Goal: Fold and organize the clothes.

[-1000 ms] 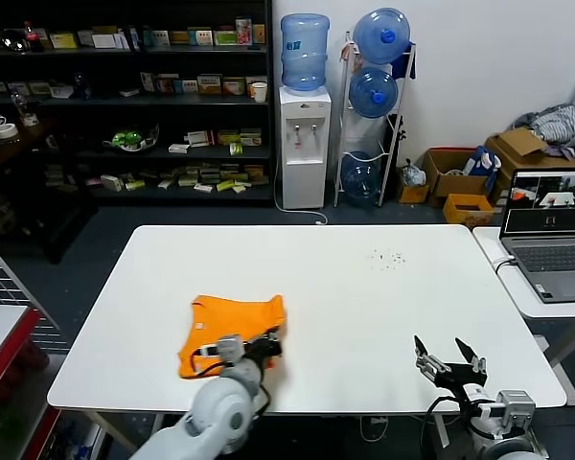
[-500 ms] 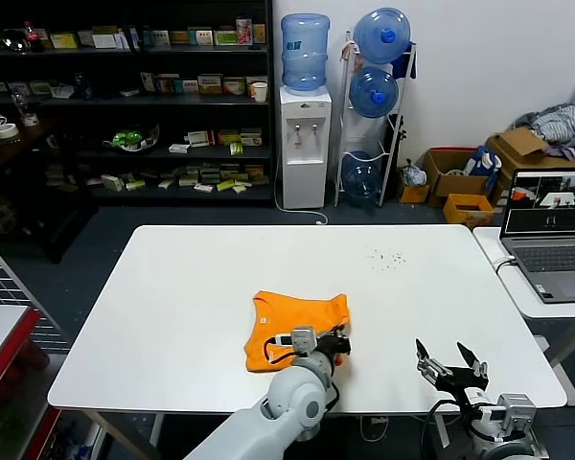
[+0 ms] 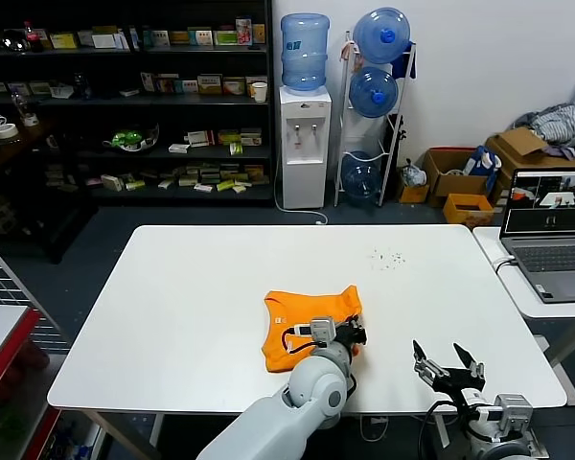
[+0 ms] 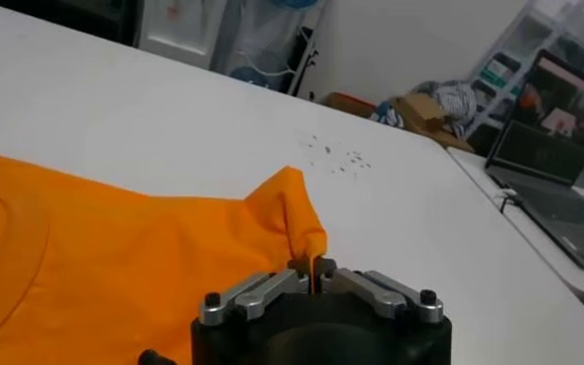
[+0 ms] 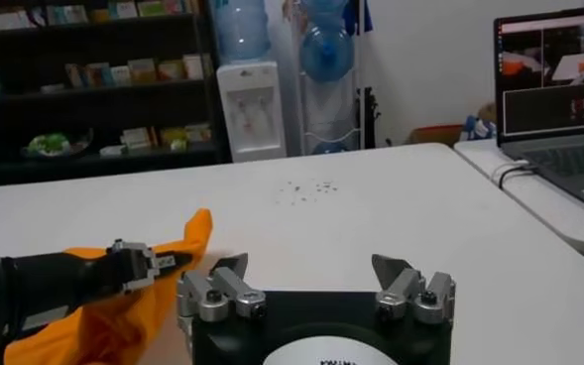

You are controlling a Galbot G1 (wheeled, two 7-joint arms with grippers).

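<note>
The orange T-shirt (image 3: 302, 327) lies folded on the white table (image 3: 172, 287), near its 6 o'clock edge. The left gripper (image 3: 353, 335) pinches the shirt's corner tight. At 4 o'clock, the right gripper (image 3: 448, 362) waits wide open, empty.

T-shirt (image 3: 310, 326): soft matt orange cloth, lightly creased. Surface (image 3: 211, 278): smooth white, faint sheen. Left pincer (image 4: 313, 276): dull grey metal fingers on black matt body. Right pincer (image 5: 314, 283): same metal, black housing.
</note>
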